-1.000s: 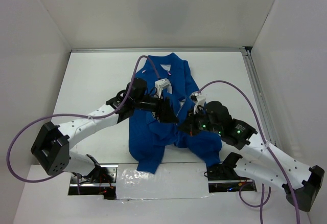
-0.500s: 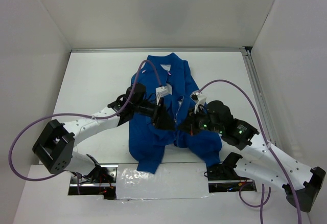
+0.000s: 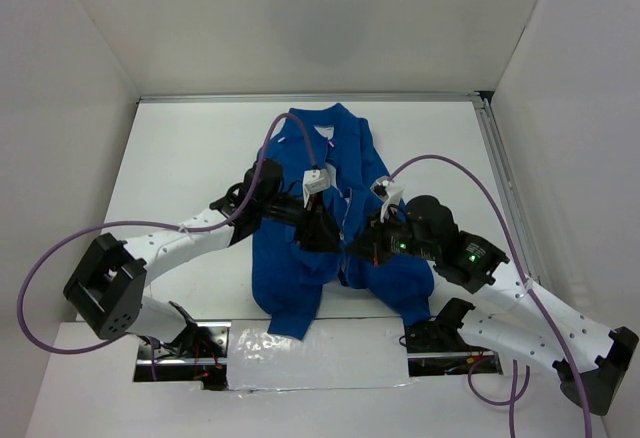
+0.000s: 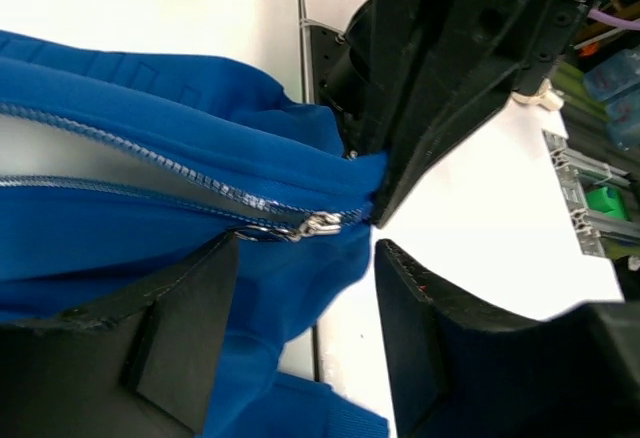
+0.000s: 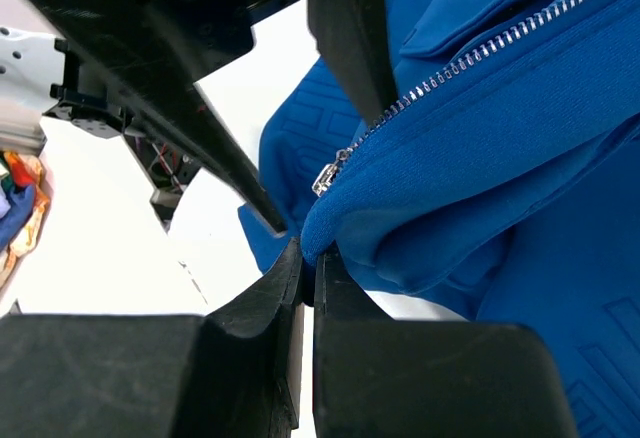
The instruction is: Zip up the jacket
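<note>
Jacket (image 3: 335, 153) of soft royal-blue cloth lies rumpled mid-table (image 3: 190, 148), metal zipper teeth (image 5: 470, 58) parted. Left gripper (image 4: 305, 253) gapes astride the slider (image 4: 318, 225); right gripper (image 5: 305, 258) pinches a fabric fold. From above, the arms hide the zipper's lower end.

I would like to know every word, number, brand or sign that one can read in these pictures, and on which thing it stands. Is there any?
No text can be read in any view.
White neck label inside the collar of the jacket: too small to read.
Raised line pattern on the jacket fabric, right wrist view: only a pattern, I can make out no letters.
</note>
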Robot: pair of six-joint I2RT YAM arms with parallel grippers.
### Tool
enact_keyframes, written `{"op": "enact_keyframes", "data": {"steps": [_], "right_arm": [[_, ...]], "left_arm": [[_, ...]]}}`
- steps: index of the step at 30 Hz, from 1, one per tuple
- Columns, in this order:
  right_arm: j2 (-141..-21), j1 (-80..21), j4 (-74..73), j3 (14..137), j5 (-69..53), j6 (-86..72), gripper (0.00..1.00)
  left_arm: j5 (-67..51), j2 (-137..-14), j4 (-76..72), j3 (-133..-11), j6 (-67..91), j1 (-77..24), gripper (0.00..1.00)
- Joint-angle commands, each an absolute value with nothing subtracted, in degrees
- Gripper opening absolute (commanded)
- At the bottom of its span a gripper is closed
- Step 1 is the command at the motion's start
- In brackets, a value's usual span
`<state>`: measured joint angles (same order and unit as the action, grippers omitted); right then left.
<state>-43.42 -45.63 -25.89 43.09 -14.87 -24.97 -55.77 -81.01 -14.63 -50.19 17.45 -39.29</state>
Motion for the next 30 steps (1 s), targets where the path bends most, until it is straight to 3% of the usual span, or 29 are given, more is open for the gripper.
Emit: {"op": "enact_keyframes", "data": {"steps": [1, 13, 16, 21, 22, 28, 30], "right_arm": [[-42.4, -46.0, -24.0, 46.5, -17.0, -23.6, 0.00], [-42.5, -46.0, -23.2, 46.2, -18.3, -23.1, 0.00], [-42.7, -46.1, -23.1, 46.2, -18.1, -23.2, 0.00], [-42.8, -46.0, -23.2, 46.3, -17.1, -23.4, 0.00], [-42.7, -46.0, -23.4, 46.3, -16.9, -23.6, 0.00], [-41.9, -46.0, -25.4, 46.7, -13.8, -24.5, 0.00], [-41.0, -46.0, -25.9, 46.6, -12.9, -24.9, 0.00]], "left_arm": [[-57.2, -82.6, -18.0, -52.8, 12.5, -39.1, 0.68], [-53.1, -83.8, -18.5, -53.9, 11.4, -39.7, 0.57], [-55.3, -82.9, -20.7, -52.7, 10.8, -40.0, 0.46], [-55.8, -81.7, -21.4, -52.0, 9.9, -40.4, 0.11], [-55.1, -81.3, -21.4, -51.6, 10.1, -40.5, 0.00], [-46.8, -80.4, -18.1, -51.7, 11.3, -40.4, 0.00], [-37.7, -81.1, -14.7, -53.1, 12.4, -40.3, 0.00]]}}
